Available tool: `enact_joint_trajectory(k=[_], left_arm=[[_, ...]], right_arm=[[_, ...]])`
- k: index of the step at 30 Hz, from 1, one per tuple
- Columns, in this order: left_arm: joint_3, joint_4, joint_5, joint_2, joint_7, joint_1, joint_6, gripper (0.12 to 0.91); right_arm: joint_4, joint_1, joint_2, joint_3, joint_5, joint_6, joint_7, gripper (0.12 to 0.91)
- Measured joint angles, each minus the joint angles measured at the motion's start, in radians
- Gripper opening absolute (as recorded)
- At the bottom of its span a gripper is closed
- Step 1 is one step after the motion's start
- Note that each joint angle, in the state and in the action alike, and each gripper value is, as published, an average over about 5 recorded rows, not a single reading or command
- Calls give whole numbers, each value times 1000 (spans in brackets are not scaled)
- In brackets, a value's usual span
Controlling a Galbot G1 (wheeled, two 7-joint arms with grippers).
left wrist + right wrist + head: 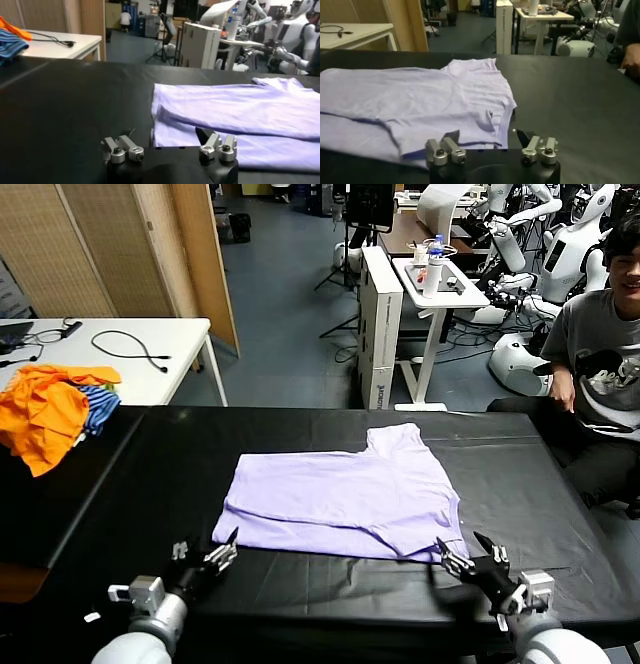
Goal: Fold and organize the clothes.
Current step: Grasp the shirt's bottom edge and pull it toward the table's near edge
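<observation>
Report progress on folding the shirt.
Done: the T-shirt lies on the black table with one layer already folded over. In hand: nothing; left gripper and right gripper sit open at its near corners. Left: remaining folds and putting it away.

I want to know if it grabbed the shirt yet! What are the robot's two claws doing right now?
Left gripper: open, empty, at the near left corner of the T-shirt.
Right gripper: open, empty, at its near right corner.

Black claws (205, 563), seemingly black-tipped fingers (118, 150) with silver links
</observation>
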Motion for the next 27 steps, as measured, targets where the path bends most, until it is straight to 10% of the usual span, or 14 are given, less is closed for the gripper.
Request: enact_joint_trajectory(k=[10,15,22,27], left_arm=[[-2,4,-9,-1,-3,5,-2,864],[1,17,-11,-6,-2,1,-6,586],[-7,5,26,-13,-13,20,1,190],[-32,-26,39,-16,-27,60,15,146]], right_arm=[[0,-22,10,-8,-9,2,5,427],[-2,-30,17,-14,-18,1,5,162],[25,-55,15,-5,-20,-12,4,139],[73,-91,12,-5,-20,-49,7,139]])
